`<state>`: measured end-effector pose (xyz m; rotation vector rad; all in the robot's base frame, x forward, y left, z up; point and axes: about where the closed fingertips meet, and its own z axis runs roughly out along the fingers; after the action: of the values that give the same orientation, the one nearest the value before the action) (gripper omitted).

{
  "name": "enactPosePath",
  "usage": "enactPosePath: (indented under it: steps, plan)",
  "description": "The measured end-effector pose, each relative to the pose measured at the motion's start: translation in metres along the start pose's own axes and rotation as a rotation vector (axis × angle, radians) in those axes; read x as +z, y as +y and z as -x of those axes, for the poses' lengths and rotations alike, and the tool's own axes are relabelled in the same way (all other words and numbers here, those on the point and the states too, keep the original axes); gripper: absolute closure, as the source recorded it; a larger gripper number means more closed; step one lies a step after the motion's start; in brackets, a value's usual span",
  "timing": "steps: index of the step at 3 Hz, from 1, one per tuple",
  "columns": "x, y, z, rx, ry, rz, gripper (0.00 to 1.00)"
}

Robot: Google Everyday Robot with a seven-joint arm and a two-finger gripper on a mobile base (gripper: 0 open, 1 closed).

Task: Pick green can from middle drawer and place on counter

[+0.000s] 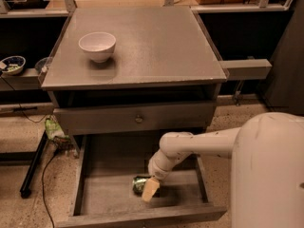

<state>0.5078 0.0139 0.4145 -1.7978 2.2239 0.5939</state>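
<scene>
Green can (139, 184) lies in the open middle drawer (95, 196), with the gripper (151, 189) down at it.
The can rests on the drawer floor; I cannot tell whether the gripper grasps it. A white bowl (97, 45) stands on the counter (156, 46).

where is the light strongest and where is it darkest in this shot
Camera view: the counter catches the most light, with a soft sheen and a faint shadow beneath the white bowl; the recess under the counter and the far end of the drawer are dim; the green can gives a small glint, with the hand low in the drawer right at it.
</scene>
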Motion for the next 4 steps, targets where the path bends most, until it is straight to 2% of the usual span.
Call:
enactPosePath:
  steps: [1, 2, 3, 4]
  plan:
    - [0.0335, -0.0124, -0.0152, 0.049, 0.015, 0.01, 0.0]
    - [0.0335, -0.0124, -0.0152, 0.049, 0.015, 0.01, 0.0]
    - [0.0335, -0.0124, -0.0152, 0.049, 0.015, 0.01, 0.16]
    - [0.0335, -0.0124, -0.0152, 0.049, 0.015, 0.01, 0.4]
